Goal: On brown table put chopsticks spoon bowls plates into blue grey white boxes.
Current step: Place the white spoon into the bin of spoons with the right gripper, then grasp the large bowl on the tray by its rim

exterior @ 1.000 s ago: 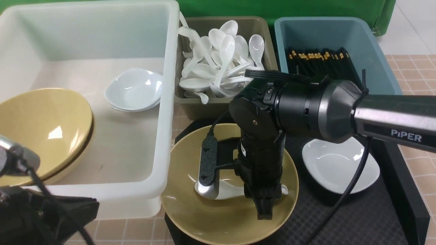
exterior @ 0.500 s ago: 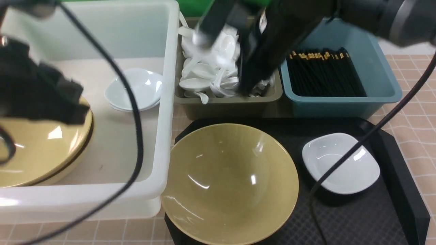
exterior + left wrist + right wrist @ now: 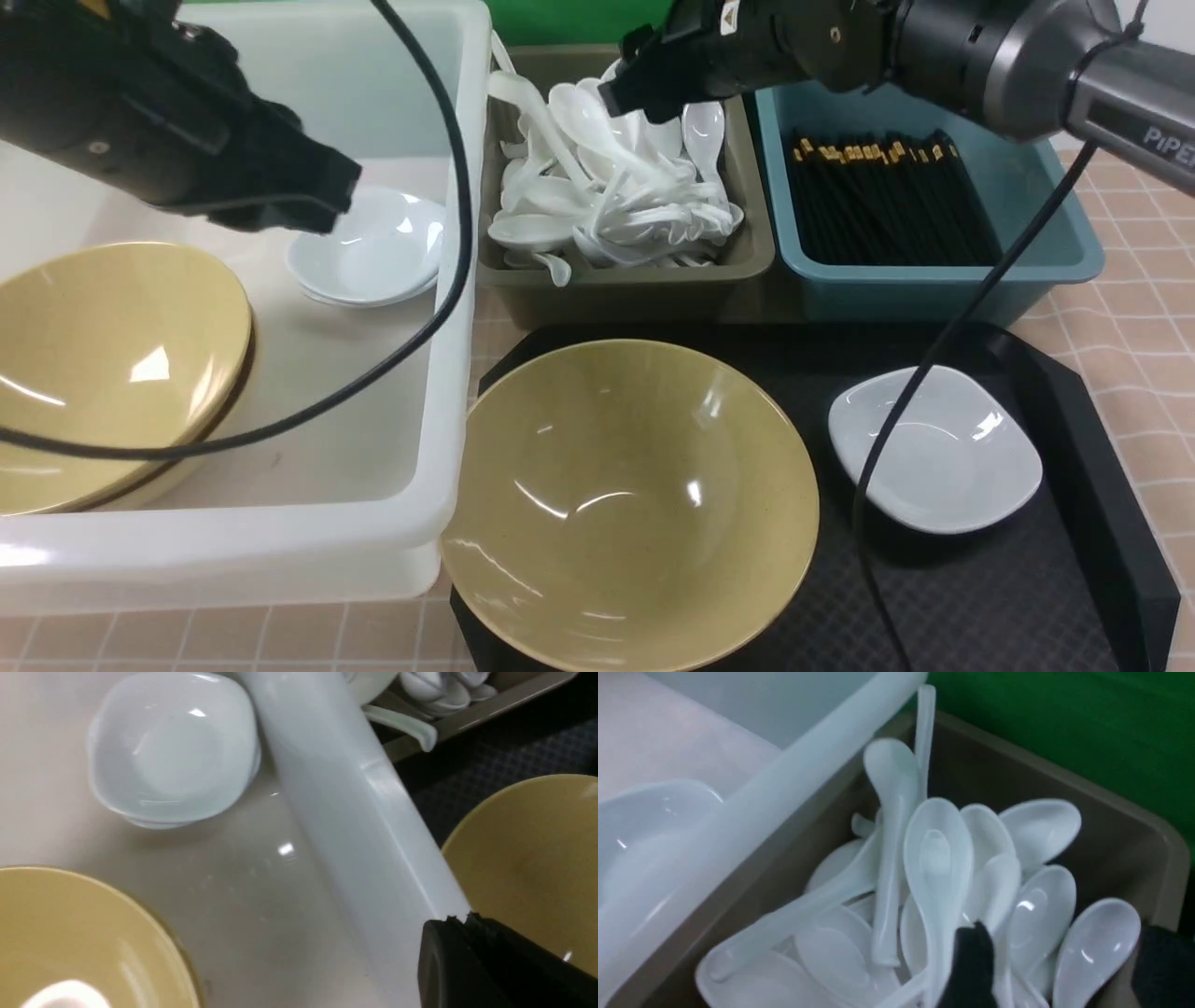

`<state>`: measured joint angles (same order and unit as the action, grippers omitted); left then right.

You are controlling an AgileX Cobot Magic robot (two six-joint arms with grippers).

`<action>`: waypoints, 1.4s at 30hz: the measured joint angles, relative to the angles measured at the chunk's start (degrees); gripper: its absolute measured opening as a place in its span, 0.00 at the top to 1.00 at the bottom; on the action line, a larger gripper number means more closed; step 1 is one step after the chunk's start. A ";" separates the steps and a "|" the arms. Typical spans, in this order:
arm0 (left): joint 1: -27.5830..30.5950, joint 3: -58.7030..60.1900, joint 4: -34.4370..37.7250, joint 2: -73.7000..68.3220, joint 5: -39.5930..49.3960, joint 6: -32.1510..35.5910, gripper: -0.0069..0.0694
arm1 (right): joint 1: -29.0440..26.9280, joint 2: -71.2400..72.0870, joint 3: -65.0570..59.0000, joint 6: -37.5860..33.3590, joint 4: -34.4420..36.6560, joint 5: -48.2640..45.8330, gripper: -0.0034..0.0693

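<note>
**Right pincer (image 3: 1064,970) open over spoons (image 3: 607,201)**

It was held spread, empty, above spoons heaped in the grey box (image 3: 625,285). The left pincer was shut, empty. A yellow bowl (image 3: 630,504) was seen on the tray (image 3: 980,597).

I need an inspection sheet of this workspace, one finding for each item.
Surface: brown tiled table, bearing a black textured tray.
Job's things: large yellow bowl and white square dish on the tray; stacked yellow bowls and small white dishes in the white plastic box; white spoons in the grey box; black chopsticks in the blue box.
Clutter: nothing seen.
End effectors: right end effector open above the spoons; left end effector over the white box, shut and empty.
Cables: left arm's black cable loops over the white box; right arm's black cable hangs over the tray.
Surroundings: green backdrop behind the boxes.
</note>
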<state>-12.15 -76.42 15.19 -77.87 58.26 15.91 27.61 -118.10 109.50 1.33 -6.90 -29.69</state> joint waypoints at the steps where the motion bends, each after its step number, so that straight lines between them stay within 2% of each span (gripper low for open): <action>1: 0.36 -0.49 2.78 -0.75 0.00 1.38 0.91 | -0.06 0.40 1.24 0.01 0.00 -3.74 0.12; 3: -0.08 -2.14 6.41 -2.41 0.25 4.45 0.91 | -0.12 1.87 3.02 -1.33 0.00 -12.39 0.07; 4: -0.25 -2.14 6.41 -2.59 0.31 4.73 0.91 | -0.07 2.07 3.43 -1.33 0.00 -13.32 0.07; 5: -1.86 -4.12 7.71 -4.06 1.02 6.23 0.90 | 0.05 3.77 4.56 -3.63 0.11 -20.14 0.06; 7: -5.22 -7.19 7.93 -6.81 2.80 6.17 0.90 | 0.40 6.49 5.26 -8.23 1.24 -29.41 0.07; 9: -8.98 -10.78 6.60 -11.13 6.48 3.80 0.87 | 0.94 10.94 4.61 -13.63 4.97 -38.56 0.12; 14: -14.37 -17.51 0.77 -22.05 11.84 1.75 0.67 | 5.20 24.21 -5.33 -18.37 10.94 -41.51 0.27; 15: -14.52 -17.64 0.11 -22.83 11.90 1.75 0.66 | 5.42 24.82 -5.84 -18.37 11.07 -41.50 0.27; 16: -15.55 -18.30 -2.81 -25.54 11.89 2.19 0.56 | 7.08 29.64 -10.04 -18.65 11.59 -41.75 0.31; 20: -17.70 -18.67 -9.89 -29.44 11.02 2.79 0.38 | 9.17 39.39 -18.97 -19.16 11.83 -42.41 0.38; 23: -18.76 -18.67 -12.97 -31.16 9.16 2.79 0.29 | 9.45 44.99 -24.05 -19.16 11.77 -42.59 0.41; 26: -19.30 -18.74 -13.67 -33.15 7.05 2.92 0.26 | 9.55 49.96 -27.91 -18.70 11.77 -42.68 0.43; 36: -19.73 -18.74 -14.11 -39.38 0.95 3.36 0.27 | 9.55 54.87 -30.60 -17.94 11.73 -42.06 0.44; 38: -19.73 -18.74 -13.40 -39.59 1.63 3.43 0.36 | 9.55 54.81 -31.10 -17.94 11.73 -41.22 0.44; 42: -19.66 -18.81 -9.32 -39.09 4.97 4.24 0.72 | 9.55 54.77 -32.00 -22.71 11.73 -40.42 0.49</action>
<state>-31.81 -95.24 5.87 -116.96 63.23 20.15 37.17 -63.34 77.49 -21.38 4.83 -70.11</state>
